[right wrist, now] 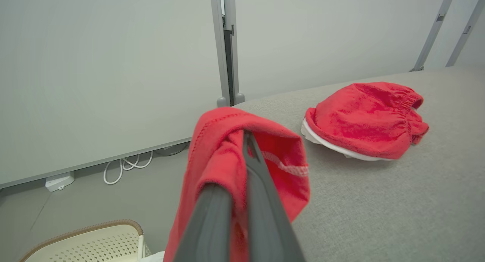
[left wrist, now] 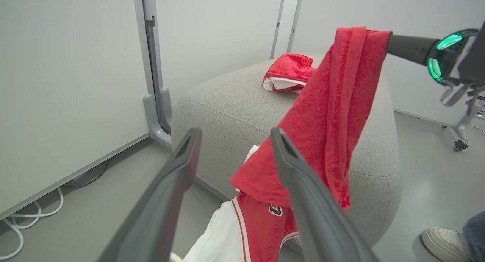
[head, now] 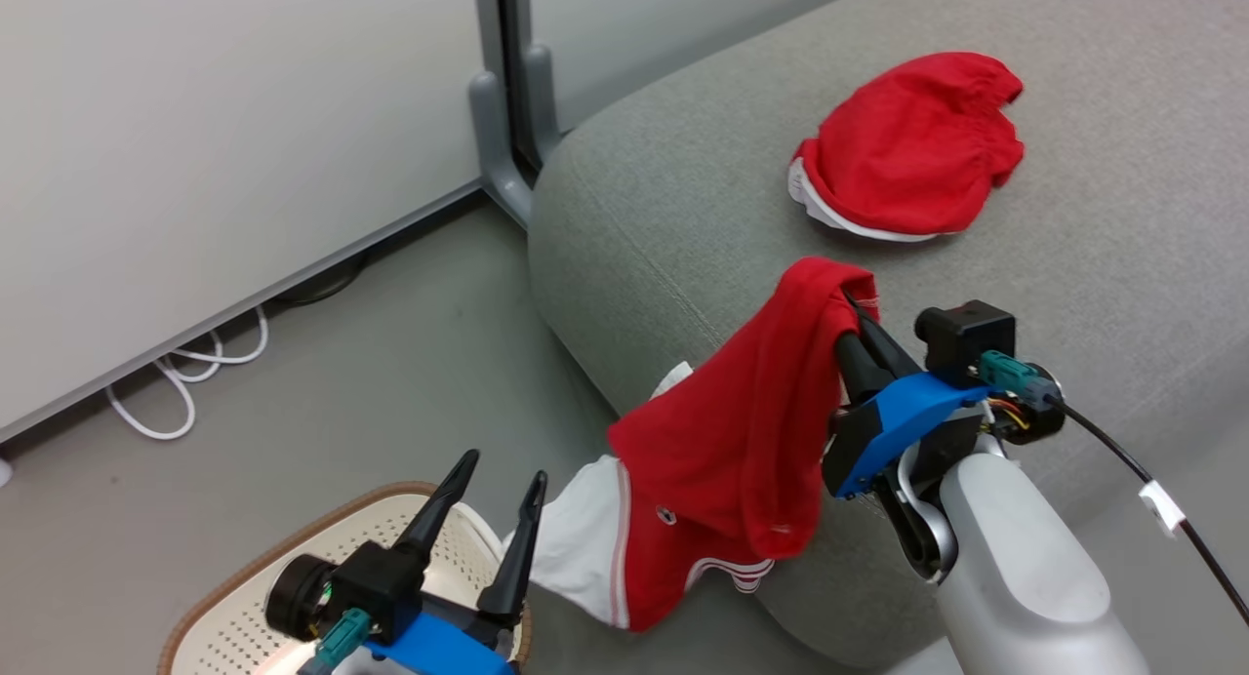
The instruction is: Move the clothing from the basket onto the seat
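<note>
Where visible, clothing [head: 727,431] over right tool [head: 854,309]

Pale forearm [head: 1015,577], blue wrist housing [head: 903,421] — dark tapered fingers [head: 439,504].

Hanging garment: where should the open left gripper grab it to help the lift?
Pinch its white lower panel from the robot's left, where the left gripper hovers: that panel hangs free beside the sofa, while the right gripper pins the top.

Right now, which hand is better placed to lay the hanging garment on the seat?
Right. The right hand is shut on the red garment, raised at the edge of the seat. The left hand is open and empty, low by the basket.
</note>
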You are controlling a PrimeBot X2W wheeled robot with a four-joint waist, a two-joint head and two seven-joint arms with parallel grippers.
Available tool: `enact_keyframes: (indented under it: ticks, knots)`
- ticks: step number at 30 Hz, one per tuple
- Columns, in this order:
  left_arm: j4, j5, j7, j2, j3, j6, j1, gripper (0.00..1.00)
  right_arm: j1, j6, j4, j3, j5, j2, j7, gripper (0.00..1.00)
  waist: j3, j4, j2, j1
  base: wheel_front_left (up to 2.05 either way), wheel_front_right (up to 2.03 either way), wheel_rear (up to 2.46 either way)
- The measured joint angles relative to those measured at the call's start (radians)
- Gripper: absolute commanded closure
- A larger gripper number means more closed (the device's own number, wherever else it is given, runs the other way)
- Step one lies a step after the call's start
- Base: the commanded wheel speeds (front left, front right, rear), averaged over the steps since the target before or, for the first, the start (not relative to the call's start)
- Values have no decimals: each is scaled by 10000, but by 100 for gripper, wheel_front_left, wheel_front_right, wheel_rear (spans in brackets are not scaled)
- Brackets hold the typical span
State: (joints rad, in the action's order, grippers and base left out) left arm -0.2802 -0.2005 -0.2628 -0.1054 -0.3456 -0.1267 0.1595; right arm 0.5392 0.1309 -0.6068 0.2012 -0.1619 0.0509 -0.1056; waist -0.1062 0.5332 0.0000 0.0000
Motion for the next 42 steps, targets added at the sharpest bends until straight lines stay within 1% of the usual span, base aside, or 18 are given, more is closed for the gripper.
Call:
enact_keyframes:
  ticks: [5, 11, 15, 17, 20, 23, 29, 32, 33, 37, 40, 42]
  knots:
    - [-188, -107, 2, -94, -453, -8, 353, 0, -217, 0, 244, -372, 46, 0, -61, 100, -272, 235, 0, 1, 0, 0, 0]
    - [-276, -276, 0, -224, -625, -8, 549, 0, -459, 0, 483, -520, 88, -2, -2, 100, -382, 270, 0, 1, 0, 0, 0]
    - [-259, -332, 0, -284, -621, -8, 547, 0, -477, 2, 539, -575, -173, -12, 238, 100, -451, 264, 0, 0, 0, 0, 0]
    - [-194, -314, 0, -305, -497, -8, 542, 0, -229, 0, 525, -857, -263, -8, 483, 100, -547, 265, 0, 1, 0, 0, 0]
    - [-8, -240, 2, -324, -284, -8, 541, 0, 845, 0, 545, -1352, -148, 94, 1024, 100, -762, 270, 0, 1, 0, 0, 0]
    - [309, -69, 2, -391, -81, -6, 548, 0, 2256, 0, 523, -1967, -115, 568, 1503, 100, -1075, 279, 0, 1, 0, 0, 0]
    - [748, 251, 2, -754, -215, -8, 977, 0, 4969, 0, 199, -3802, 389, 2082, 1939, 100, -2022, 54, 1, 1, 0, 0, 0]
    - [1070, 368, 2, -1009, -362, -8, 1404, 0, 5920, 2, 213, -4583, 679, 2801, 1964, 100, -2648, -164, 0, 2, 0, 0, 0]
    - [1208, 408, 2, -1083, -395, -8, 1588, 0, 6101, 0, 265, -4765, 809, 3058, 1937, 100, -2879, -243, 0, 2, 0, 0, 0]
    - [1791, 568, 142, -1373, -470, -8, 2019, 0, 6459, 4, 226, -5496, 895, 3626, 1691, 100, -3849, -585, 1, 3, 0, 0, 0]
    - [2242, 688, 297, -1576, -495, -8, 2358, 0, 6474, 0, -140, -6278, 905, 3914, 1218, 100, -4594, -854, 0, 3, 0, 0, 0]
    - [2543, 755, 422, -1661, -487, -6, 2571, 0, 6332, 0, -537, -6723, 901, 3942, 926, 100, -5070, -1035, 0, 3, 0, 0, 0]
